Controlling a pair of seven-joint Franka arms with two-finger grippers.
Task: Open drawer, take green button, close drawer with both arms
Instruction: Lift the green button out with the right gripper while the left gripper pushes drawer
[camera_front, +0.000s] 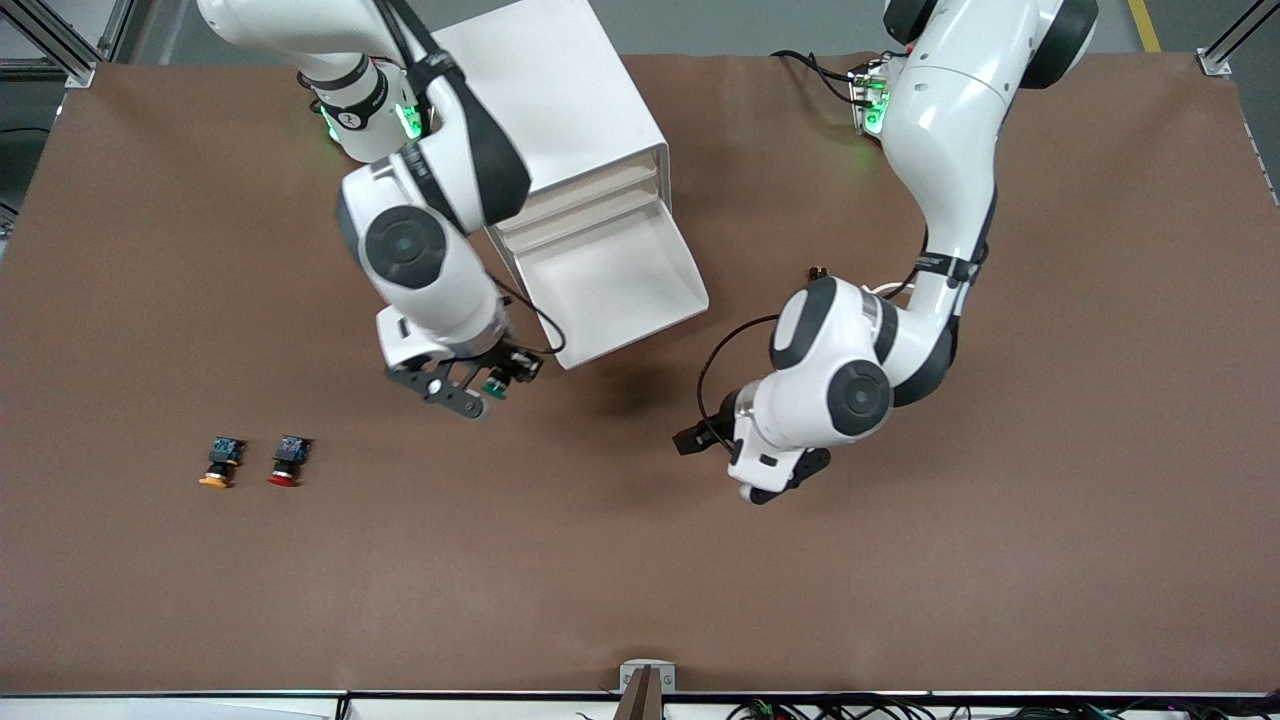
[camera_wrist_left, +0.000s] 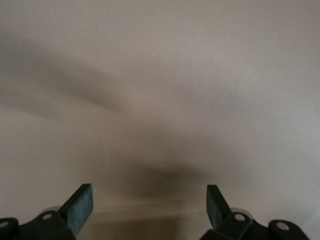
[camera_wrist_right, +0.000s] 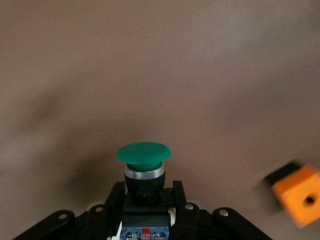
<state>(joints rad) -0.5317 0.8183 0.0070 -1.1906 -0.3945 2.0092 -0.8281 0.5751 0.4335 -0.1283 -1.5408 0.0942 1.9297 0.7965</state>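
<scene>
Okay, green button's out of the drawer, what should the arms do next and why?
Probably lower the right end effector, shut on the green button, to set it on the table. The drawer is pulled out and looks empty, and the open left end effector hovers over bare table, free to close it.

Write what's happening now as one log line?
drawer: open | right gripper: shut on green button, over table | left gripper: open, over table, moving

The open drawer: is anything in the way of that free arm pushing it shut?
Nothing visible. The left gripper, open, hangs over bare table; the drawer is empty. The right gripper holds the button beside the drawer's front.
</scene>
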